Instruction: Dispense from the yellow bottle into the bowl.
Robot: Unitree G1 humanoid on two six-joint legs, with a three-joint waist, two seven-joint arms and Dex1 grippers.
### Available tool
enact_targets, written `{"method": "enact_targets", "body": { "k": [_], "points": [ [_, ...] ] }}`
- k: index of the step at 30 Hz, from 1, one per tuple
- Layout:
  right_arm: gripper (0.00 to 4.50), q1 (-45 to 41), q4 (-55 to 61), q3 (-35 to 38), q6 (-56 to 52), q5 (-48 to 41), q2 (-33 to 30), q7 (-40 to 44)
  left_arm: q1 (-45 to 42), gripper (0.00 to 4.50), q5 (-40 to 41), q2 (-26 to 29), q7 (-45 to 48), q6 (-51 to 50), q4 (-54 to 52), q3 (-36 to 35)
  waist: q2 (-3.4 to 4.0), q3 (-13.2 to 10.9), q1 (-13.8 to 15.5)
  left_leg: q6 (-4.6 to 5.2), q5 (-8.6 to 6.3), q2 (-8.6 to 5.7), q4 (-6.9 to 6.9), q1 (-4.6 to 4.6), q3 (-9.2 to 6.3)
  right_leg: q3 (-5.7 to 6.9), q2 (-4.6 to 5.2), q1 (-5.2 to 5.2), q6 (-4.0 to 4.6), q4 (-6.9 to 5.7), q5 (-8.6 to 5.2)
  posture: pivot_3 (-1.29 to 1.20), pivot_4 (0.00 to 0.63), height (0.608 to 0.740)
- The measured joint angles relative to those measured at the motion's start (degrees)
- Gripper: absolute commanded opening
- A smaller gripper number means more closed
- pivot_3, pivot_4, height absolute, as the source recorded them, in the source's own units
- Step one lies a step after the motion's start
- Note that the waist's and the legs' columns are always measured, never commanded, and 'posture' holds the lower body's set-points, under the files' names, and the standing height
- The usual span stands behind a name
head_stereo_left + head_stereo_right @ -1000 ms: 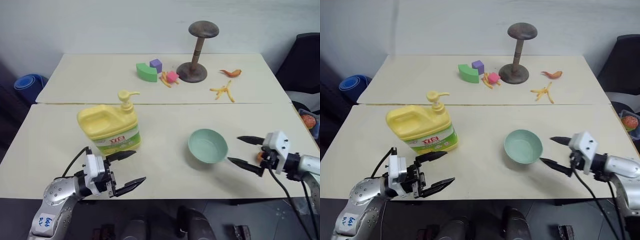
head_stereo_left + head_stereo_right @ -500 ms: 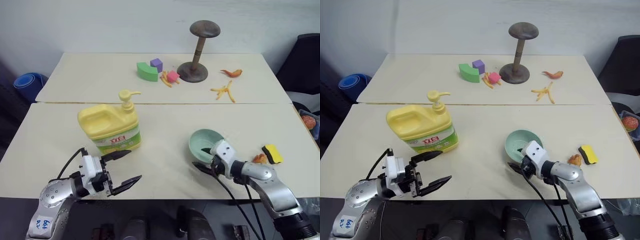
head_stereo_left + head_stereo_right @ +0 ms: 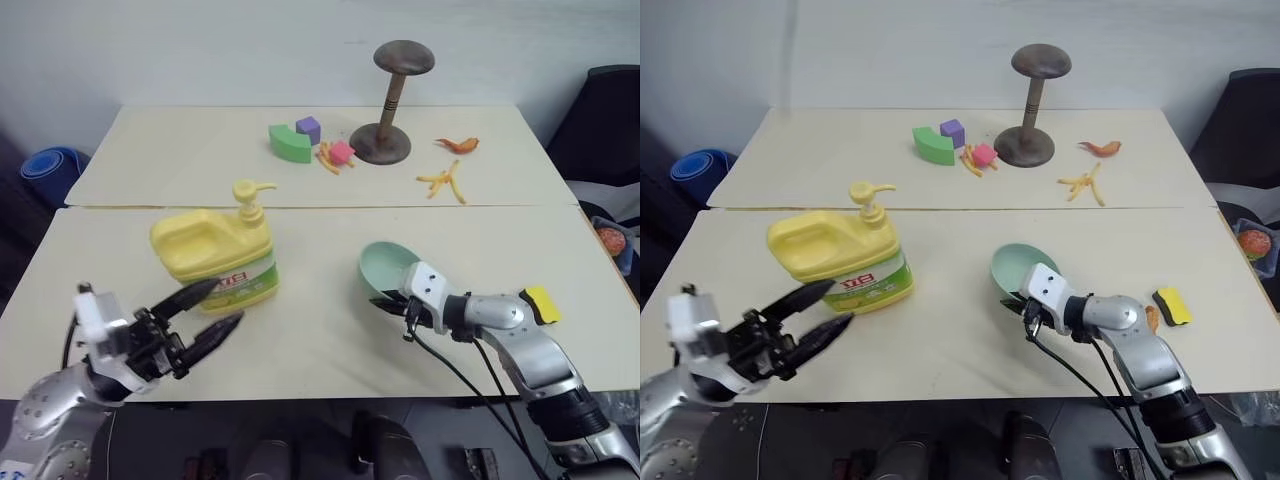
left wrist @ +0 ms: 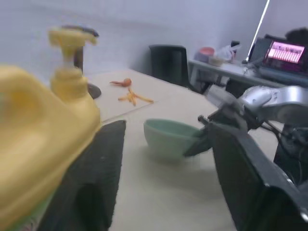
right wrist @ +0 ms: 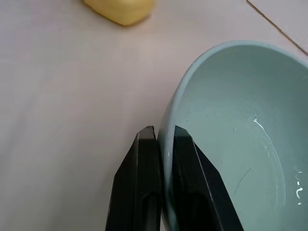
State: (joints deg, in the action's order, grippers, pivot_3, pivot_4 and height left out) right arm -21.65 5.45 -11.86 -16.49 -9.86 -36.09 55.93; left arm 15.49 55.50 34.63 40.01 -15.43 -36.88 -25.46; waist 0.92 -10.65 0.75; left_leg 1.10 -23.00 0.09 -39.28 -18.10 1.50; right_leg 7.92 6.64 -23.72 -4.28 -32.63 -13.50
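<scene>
Since a second earlier, right tool point(image 5: 161, 144) had swung in and clamped the bowl point(image 3: 385, 272) rim, tilting it on the bench point(image 3: 320, 330); left tool point(image 3: 205, 312), fingers apart, rose beside the yellow bottle point(image 3: 215, 258). Bowl light, smooth, probably slippery; the bottle likely heavy, best steadied by its handle.

Bare table point(image 3: 320, 335) lies open between the yellow bottle point(image 3: 215, 262) and the bowl point(image 3: 385, 270), along the near edge. The far edge is crowded (stand point(image 3: 392, 100), coloured blocks point(image 3: 300, 140), orange scraps point(image 3: 445, 180)); a yellow sponge point(image 3: 540, 303) blocks the right edge.
</scene>
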Motion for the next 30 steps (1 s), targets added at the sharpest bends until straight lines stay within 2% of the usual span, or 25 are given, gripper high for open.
{"method": "enact_targets", "body": {
  "k": [3,6,10,15,23,30],
  "points": [
    [0.00,-11.2,-0.9,-1.3,-1.0,-1.0,-1.7,6.8,-11.5,1.08,6.3,3.8,-6.6,-2.5,-0.2,-3.0,0.00,-0.1,0.2,-0.06,0.06,-0.04,-0.08,-0.04,-0.07,0.02,-0.06,0.00,0.05,-0.04,0.07,0.00,0.150,0.740],
    [0.00,-20.1,-1.5,-2.0,-2.2,-1.2,-1.8,11.4,-20.8,0.09,7.4,6.4,-10.4,-4.2,2.2,-3.3,-0.01,0.0,0.1,-0.11,0.08,-0.02,-0.04,-0.02,-0.07,0.08,-0.20,0.03,0.05,-0.24,0.06,0.00,0.150,0.740],
    [0.00,-29.5,-7.3,-7.0,-4.2,0.7,-0.5,16.1,-31.9,0.04,2.9,7.8,-12.3,-7.0,10.6,2.1,-0.12,-0.1,-0.1,-0.01,0.19,-0.20,-0.06,-0.17,-0.01,0.20,-0.33,-0.04,-0.07,-0.22,0.12,0.00,0.150,0.740],
    [0.00,-41.7,-14.4,-10.6,-5.6,3.3,6.2,17.2,-41.3,0.04,-3.2,8.1,-11.2,-9.9,17.3,9.3,-0.16,0.0,-1.0,0.00,0.22,-0.23,-0.05,-0.15,0.01,0.17,-0.30,-0.04,-0.13,-0.22,0.16,0.00,0.150,0.740],
    [0.00,-44.8,-19.5,-13.6,-6.2,6.6,11.3,17.1,-44.5,0.04,-8.3,5.5,-11.9,-14.5,19.4,14.7,-0.18,-0.1,-1.0,-0.15,0.30,-0.22,-0.05,-0.17,-0.04,0.14,-0.26,-0.05,-0.15,-0.24,0.17,0.00,0.150,0.740],
    [0.00,-45.6,-17.5,-14.0,-8.0,7.2,11.5,18.5,-47.7,0.04,-8.8,5.6,-16.3,-24.1,19.3,15.2,-0.20,0.0,-1.0,-0.16,0.31,-0.23,-0.05,-0.14,-0.09,0.11,-0.18,-0.04,-0.15,-0.29,0.17,0.00,0.150,0.740]
  ]
}}
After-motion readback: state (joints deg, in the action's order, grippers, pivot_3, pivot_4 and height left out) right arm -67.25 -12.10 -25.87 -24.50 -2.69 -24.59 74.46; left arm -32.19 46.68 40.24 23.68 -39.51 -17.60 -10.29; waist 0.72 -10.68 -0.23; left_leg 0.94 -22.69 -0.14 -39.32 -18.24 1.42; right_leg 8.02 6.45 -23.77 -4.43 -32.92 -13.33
